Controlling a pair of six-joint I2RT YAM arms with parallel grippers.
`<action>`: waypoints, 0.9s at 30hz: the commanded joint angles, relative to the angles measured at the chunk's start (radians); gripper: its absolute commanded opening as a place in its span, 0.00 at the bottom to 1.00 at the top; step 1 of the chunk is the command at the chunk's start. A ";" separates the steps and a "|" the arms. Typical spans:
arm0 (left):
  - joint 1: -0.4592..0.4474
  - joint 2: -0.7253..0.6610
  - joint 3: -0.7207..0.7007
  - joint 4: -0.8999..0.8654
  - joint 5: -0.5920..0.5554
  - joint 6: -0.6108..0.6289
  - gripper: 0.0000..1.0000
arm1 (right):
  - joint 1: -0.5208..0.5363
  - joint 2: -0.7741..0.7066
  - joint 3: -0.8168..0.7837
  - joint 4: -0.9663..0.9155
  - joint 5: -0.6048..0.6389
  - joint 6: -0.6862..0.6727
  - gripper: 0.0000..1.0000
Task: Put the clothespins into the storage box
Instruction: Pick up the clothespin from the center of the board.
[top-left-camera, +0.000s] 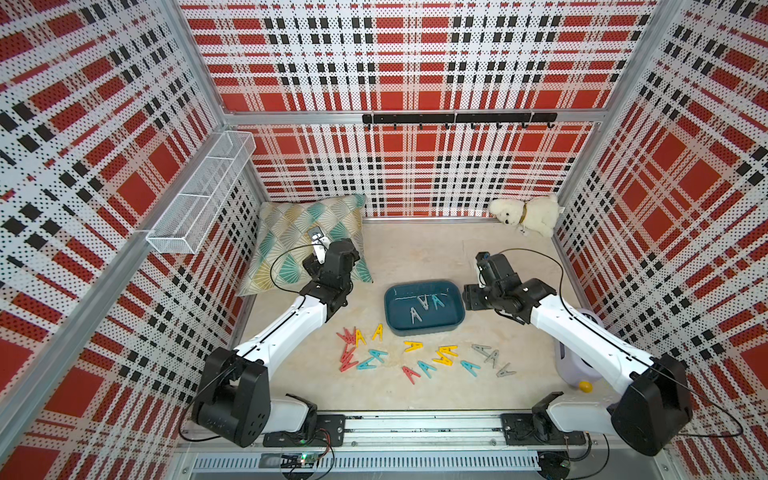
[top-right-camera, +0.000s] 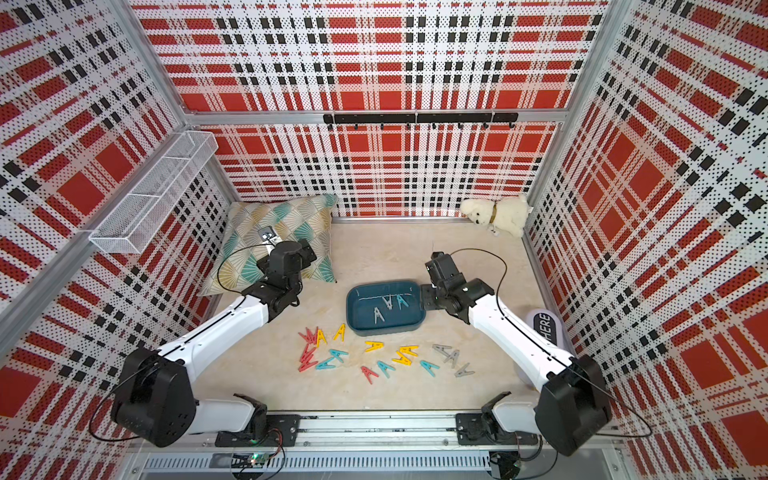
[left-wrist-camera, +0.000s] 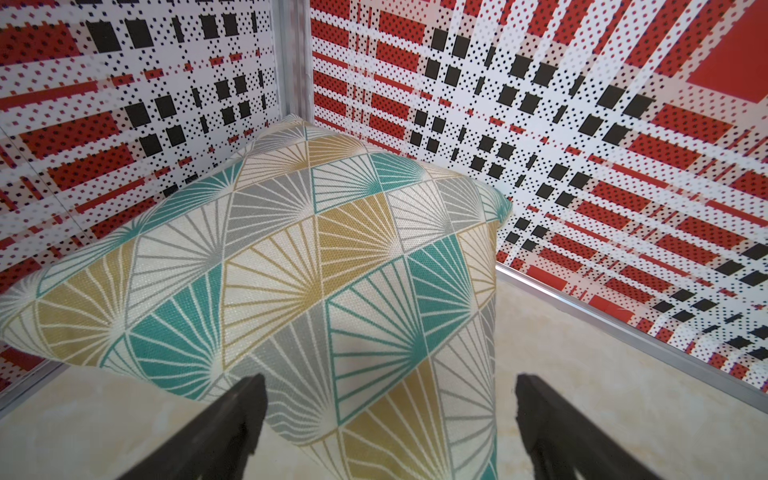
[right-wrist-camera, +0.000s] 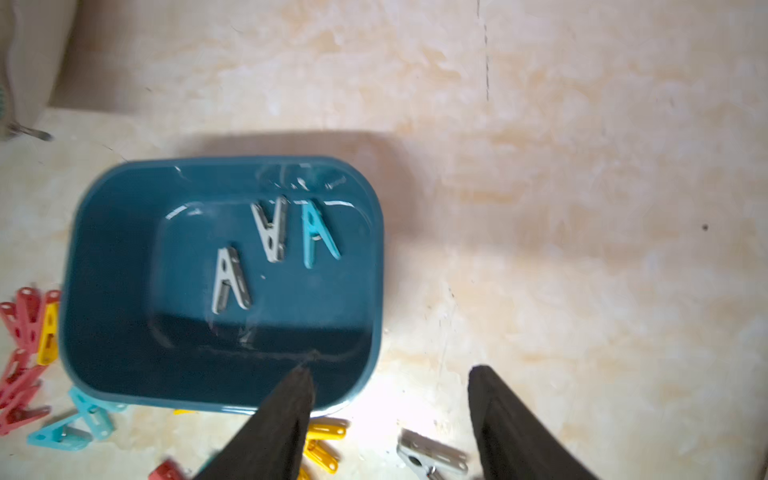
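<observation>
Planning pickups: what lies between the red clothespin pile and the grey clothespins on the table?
Loose yellow clothespins, teal clothespins and one red clothespin, seen in both top views.

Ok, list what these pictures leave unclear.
Red pins: overlapping in both top views, cut off by the right wrist view's edge; count unclear.
Pale object: right arm covers it in both top views; identity unclear.
</observation>
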 joint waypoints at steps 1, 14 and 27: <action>0.004 0.019 0.011 0.041 0.020 0.006 0.99 | 0.007 -0.040 -0.083 -0.095 -0.056 0.043 0.67; -0.002 0.063 0.041 0.066 0.043 0.004 0.99 | 0.081 0.057 -0.208 -0.092 -0.052 0.157 0.67; 0.011 0.073 0.066 0.076 0.063 0.015 0.99 | 0.113 0.113 -0.241 -0.068 0.068 0.208 0.67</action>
